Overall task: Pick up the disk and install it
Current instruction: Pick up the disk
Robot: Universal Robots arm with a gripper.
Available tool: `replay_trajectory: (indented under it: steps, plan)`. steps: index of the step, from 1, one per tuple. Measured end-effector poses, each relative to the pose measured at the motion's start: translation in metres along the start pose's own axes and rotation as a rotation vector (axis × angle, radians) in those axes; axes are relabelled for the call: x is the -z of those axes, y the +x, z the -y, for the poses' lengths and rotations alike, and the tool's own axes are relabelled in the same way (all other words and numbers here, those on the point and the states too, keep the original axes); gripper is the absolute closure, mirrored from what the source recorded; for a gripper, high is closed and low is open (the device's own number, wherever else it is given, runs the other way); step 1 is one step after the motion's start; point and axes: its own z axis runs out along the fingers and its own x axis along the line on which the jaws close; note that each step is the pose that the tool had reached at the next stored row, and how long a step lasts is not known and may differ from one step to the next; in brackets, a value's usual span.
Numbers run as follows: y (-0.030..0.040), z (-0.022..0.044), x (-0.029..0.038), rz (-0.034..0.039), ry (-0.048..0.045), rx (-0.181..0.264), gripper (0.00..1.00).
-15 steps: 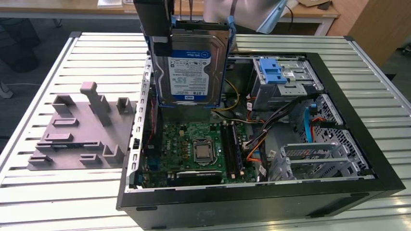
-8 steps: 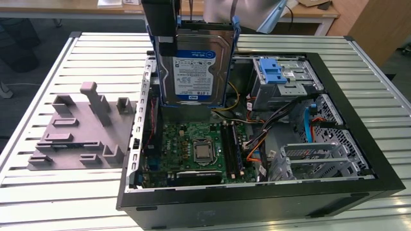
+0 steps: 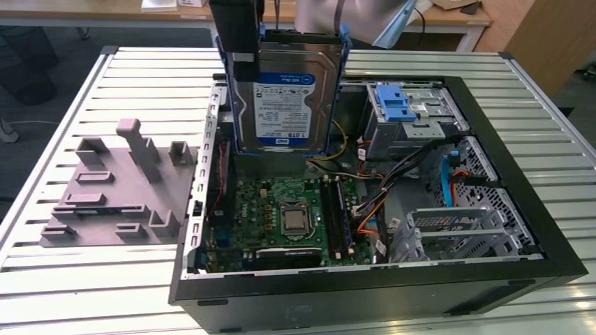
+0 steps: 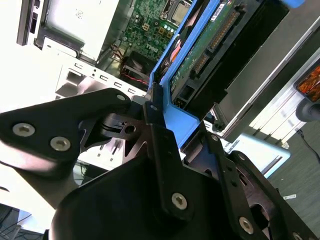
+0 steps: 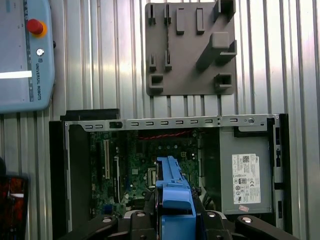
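The disk (image 3: 284, 91) is a silver hard drive with a white-and-blue label in a blue plastic carrier. It hangs upright on its edge over the far-left part of the open computer case (image 3: 545, 230), above the motherboard (image 3: 284, 216). My gripper (image 3: 279, 38) is shut on the carrier's upper end. In the second wrist view my gripper (image 4: 175, 122) has black fingers (image 4: 155, 130) clamping the blue carrier, with the disk (image 4: 210, 45) showing its circuit-board side. In the first wrist view the carrier's blue edge (image 5: 172, 192) sticks out over the motherboard (image 5: 135, 165).
A drive cage with a blue latch (image 3: 405, 108) sits at the case's far right. The grey power supply with a white sticker (image 5: 247, 175) fills one corner. A grey fixture plate (image 3: 112, 188) lies on the slatted table at the exterior view's left. A teach pendant (image 5: 25, 55) rests nearby.
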Motion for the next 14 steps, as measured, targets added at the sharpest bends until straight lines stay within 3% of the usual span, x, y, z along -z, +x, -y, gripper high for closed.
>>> replay_trajectory:
  steps: [14]
  plan:
    - [-0.0003, 0.0047, 0.0001, 0.0, 0.0, 0.0, 0.63]
